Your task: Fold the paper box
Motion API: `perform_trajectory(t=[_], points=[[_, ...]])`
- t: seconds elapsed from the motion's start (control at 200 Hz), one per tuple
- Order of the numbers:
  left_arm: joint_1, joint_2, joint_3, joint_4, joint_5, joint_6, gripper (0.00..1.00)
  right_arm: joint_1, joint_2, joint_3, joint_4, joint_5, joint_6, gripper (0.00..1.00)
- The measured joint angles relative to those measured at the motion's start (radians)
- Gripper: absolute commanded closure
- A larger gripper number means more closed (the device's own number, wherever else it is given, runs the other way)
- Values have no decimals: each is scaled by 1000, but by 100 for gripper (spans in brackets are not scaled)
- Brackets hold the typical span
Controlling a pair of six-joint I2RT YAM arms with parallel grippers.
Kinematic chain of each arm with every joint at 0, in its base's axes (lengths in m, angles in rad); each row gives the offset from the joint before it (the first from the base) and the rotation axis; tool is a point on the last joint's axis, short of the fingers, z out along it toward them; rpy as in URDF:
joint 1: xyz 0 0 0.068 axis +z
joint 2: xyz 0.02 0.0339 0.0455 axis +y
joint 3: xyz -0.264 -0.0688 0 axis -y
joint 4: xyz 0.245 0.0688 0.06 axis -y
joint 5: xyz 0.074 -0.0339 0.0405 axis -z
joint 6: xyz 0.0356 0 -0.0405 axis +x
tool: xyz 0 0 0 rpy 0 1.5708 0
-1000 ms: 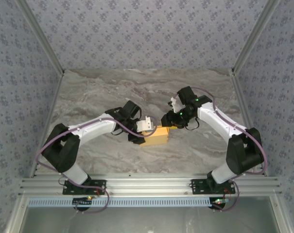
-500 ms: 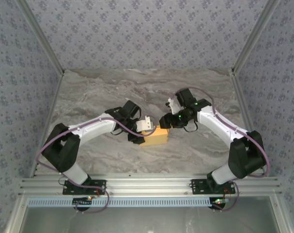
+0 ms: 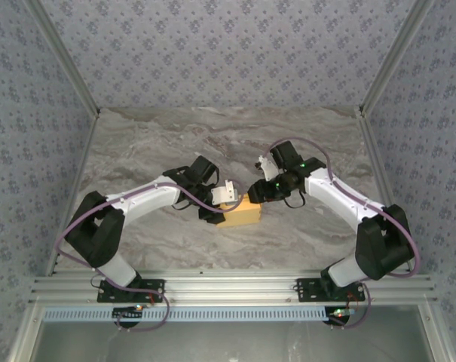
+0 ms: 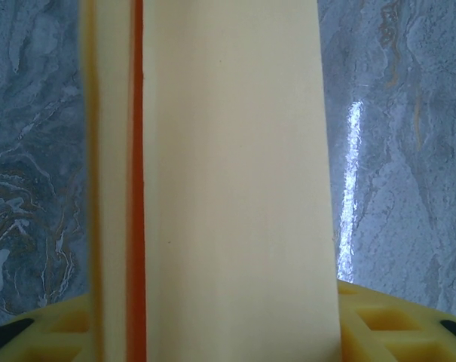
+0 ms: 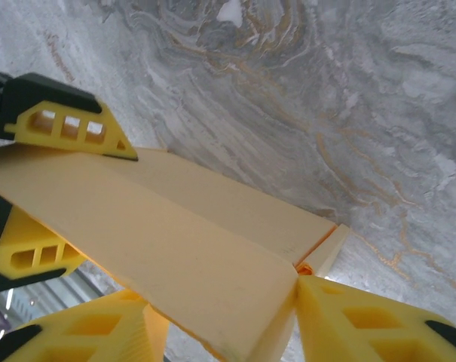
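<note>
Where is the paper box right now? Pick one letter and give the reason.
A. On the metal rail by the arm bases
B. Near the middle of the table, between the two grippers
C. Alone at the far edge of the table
B: in the top view the paper box is near the middle of the table, with the left gripper at its left end and the right gripper at its right end.
</note>
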Motion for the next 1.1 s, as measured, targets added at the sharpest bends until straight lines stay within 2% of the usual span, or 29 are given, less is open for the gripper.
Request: perform_trajectory(t=[0.17, 0.38, 1.099], points=[[0, 0, 0, 0, 0, 0, 48, 12, -2, 3, 0, 43, 54, 64], [0, 0, 0, 0, -1, 0, 48, 31, -2, 29, -47, 87, 97, 65], [-2, 2, 1, -7, -23, 0, 48, 43, 14, 128, -153, 121, 151, 72]])
